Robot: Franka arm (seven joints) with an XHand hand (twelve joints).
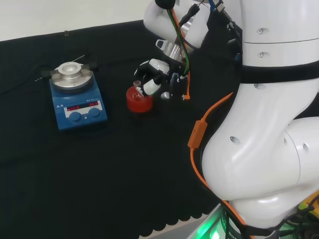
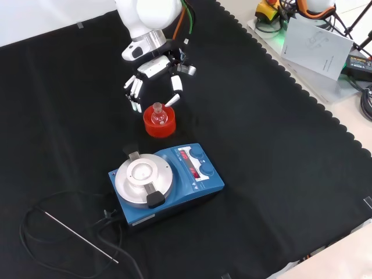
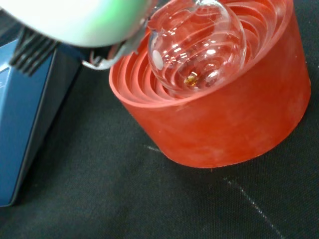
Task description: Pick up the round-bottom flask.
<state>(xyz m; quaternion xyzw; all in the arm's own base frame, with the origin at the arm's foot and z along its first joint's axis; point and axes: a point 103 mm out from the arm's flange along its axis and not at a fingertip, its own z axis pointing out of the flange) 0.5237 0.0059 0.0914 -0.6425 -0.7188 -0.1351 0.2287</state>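
A clear round-bottom flask [image 2: 158,115] sits upright in a red ribbed ring stand [image 2: 158,127] on the black cloth. The wrist view shows its glass bulb [image 3: 197,45] resting in the ring [image 3: 224,124], with a small amber speck at the bottom. In the front view the hand [image 2: 154,67] hangs just beyond the flask, its fingers [image 2: 135,90] down on one side and its thumb [image 2: 176,87] on the other, nothing curled round the glass. In the head view the hand [image 1: 154,74] is right of the flask [image 1: 138,89], one white fingertip close to the neck; I cannot tell if it touches.
A blue hotplate stirrer [image 2: 168,180] with a round metal top stands close in front of the stand in the front view, to the left of it in the head view [image 1: 77,94]. A thin metal probe and black cable [image 2: 75,235] lie beside it. Papers [image 2: 317,40] lie off the cloth.
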